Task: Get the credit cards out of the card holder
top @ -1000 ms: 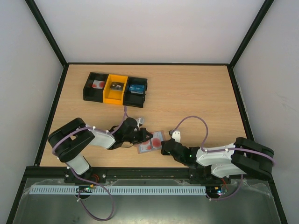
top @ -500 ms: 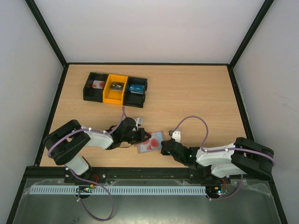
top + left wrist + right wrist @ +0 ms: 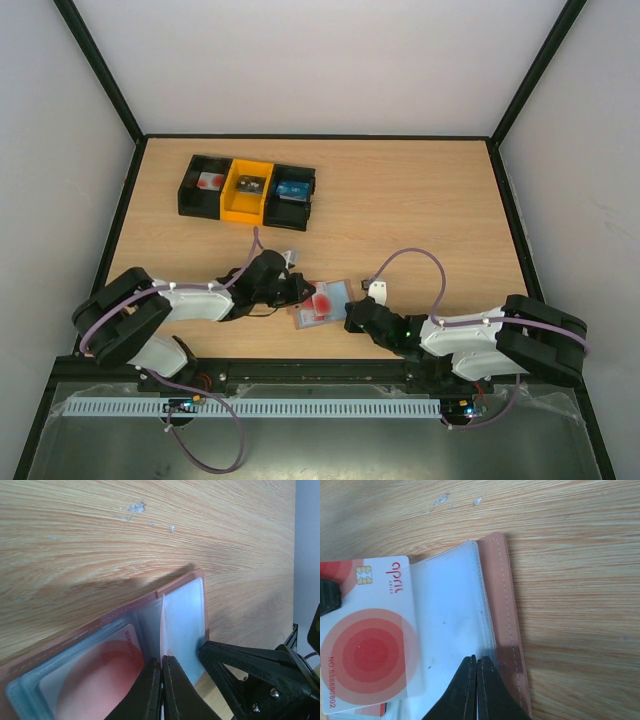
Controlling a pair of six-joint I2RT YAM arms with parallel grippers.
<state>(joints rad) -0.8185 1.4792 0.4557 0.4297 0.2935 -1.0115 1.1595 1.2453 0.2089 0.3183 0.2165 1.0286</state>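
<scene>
The card holder [image 3: 335,293] lies open on the table between my arms, brown rim and light blue-grey pockets up; it also shows in the left wrist view [image 3: 185,610] and the right wrist view [image 3: 502,605]. My left gripper [image 3: 303,297] is shut on a white credit card with red circles [image 3: 367,640], seen edge-on in the left wrist view [image 3: 161,625] and partly out of its clear pocket. A second reddish card [image 3: 100,675] sits in the other pocket. My right gripper [image 3: 350,320] is shut on the clear pocket panel near the rim [image 3: 476,667].
A black-and-yellow row of bins [image 3: 246,190] with small items stands at the back left. The table's near edge runs just below both grippers. Black frame posts and white walls border the table.
My left arm has stretched lower and farther left, and the red-circled card has shifted slightly up and out of the pocket. The right arm has stayed put.
</scene>
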